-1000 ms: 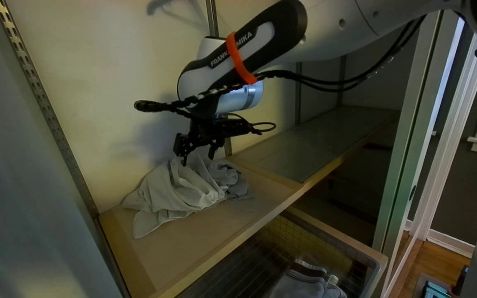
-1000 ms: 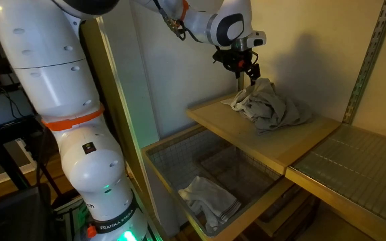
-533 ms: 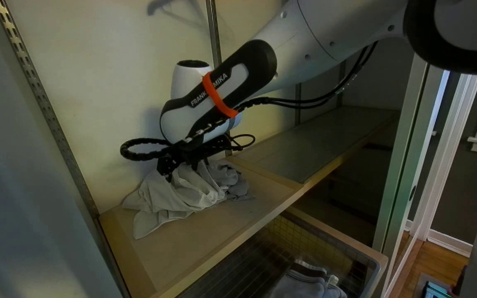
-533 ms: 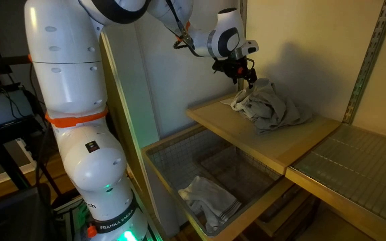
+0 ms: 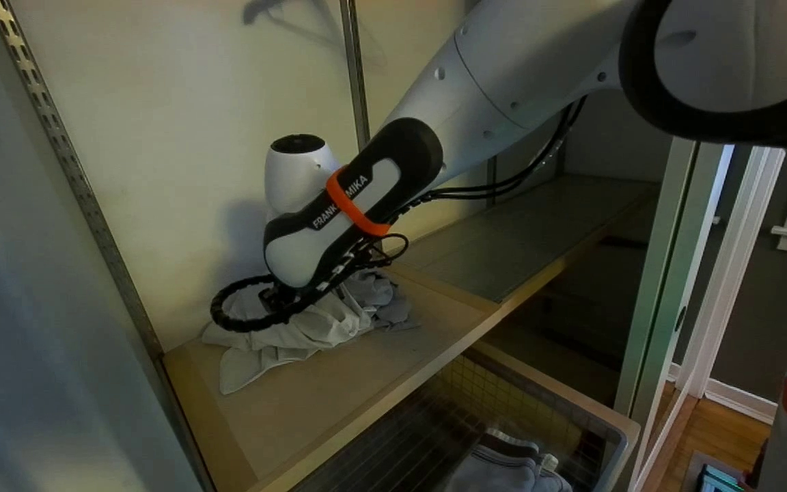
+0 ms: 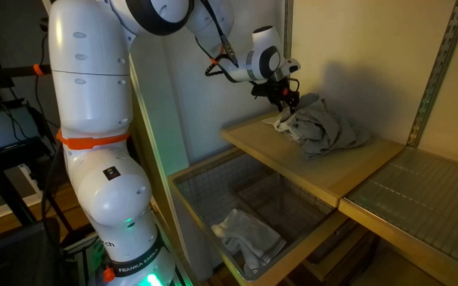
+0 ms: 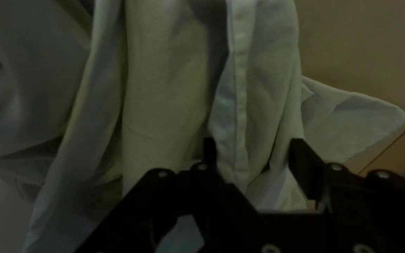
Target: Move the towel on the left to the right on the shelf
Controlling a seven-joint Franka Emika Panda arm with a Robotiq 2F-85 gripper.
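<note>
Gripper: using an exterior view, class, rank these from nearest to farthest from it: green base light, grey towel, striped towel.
1. Grey towel: crumpled on the shelf, close under the gripper.
2. Striped towel: lower, in the wire basket.
3. Green base light: picture's bottom, left of both towels.

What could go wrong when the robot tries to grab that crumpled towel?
The gripper is open, with just some folds of the towel showing between its jaws, so it might pinch too little and lose it. If that happens past the edge of the shelf, the towel could fall into the basket below. In an exterior view, a cable loop shows in front of the towel, so it might catch.
</note>
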